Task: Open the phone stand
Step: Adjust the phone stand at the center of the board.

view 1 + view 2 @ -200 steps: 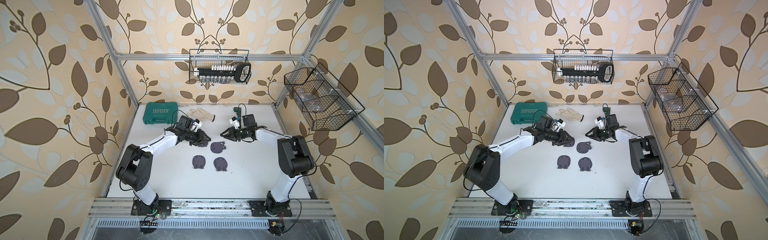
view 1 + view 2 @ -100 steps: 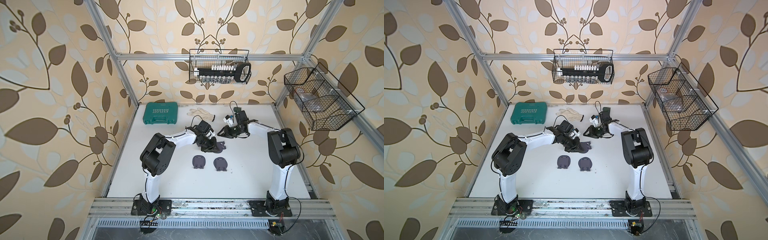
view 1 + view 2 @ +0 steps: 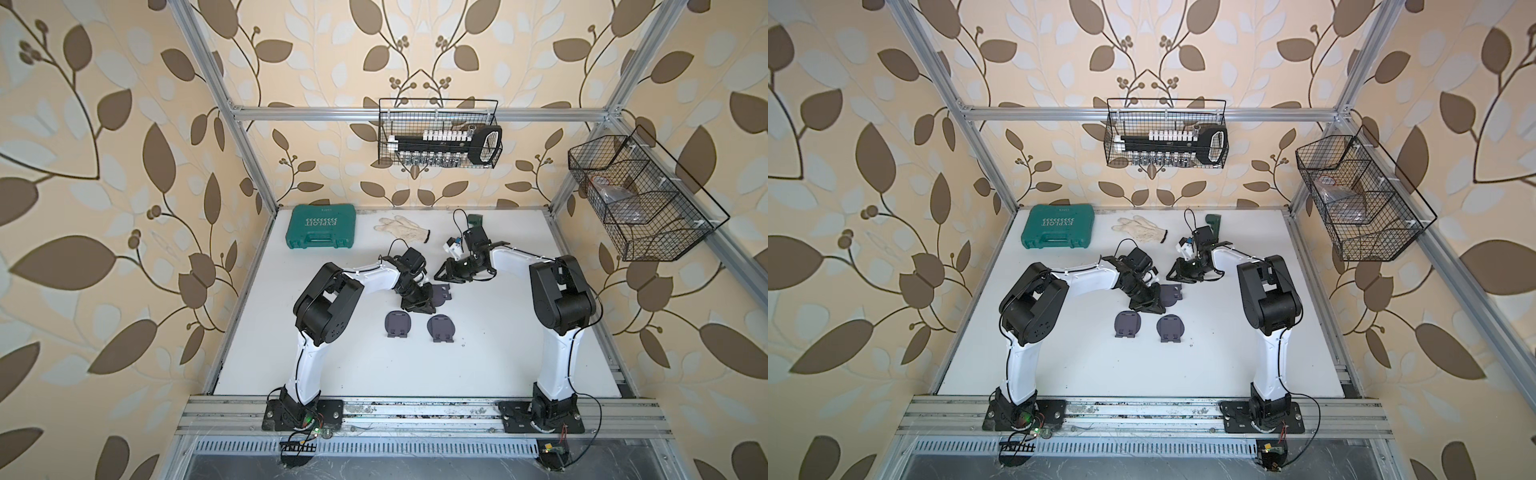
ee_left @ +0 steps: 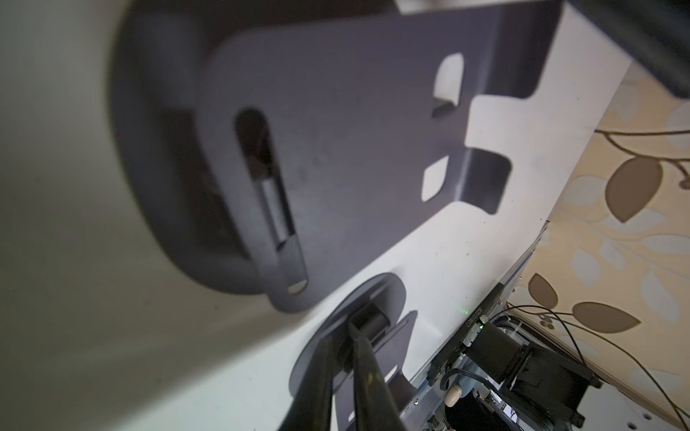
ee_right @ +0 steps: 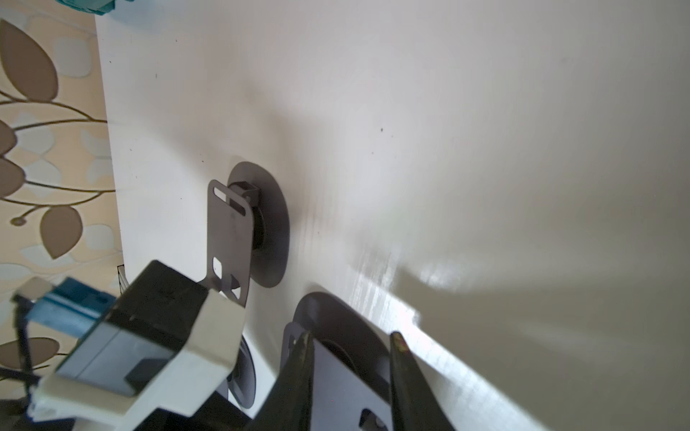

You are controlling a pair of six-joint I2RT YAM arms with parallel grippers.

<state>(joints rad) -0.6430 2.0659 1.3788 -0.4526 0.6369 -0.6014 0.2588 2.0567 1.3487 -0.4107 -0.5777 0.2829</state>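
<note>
Just below centre in a top view, the phone stand [image 3: 442, 293] sits on the white table [image 3: 374, 374], my left gripper [image 4: 353, 328] drawn together beside it, my right gripper [image 5: 351, 337] spread astride its plate.

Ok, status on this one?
Left gripper shut, down at far phone stand. Right gripper open above its plate. Not opened yet. Two spare stands close by.

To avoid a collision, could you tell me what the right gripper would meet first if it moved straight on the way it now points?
Most likely the grey phone stand: in the right wrist view its plate lies right ahead of the right gripper, though depth is unclear.
</note>
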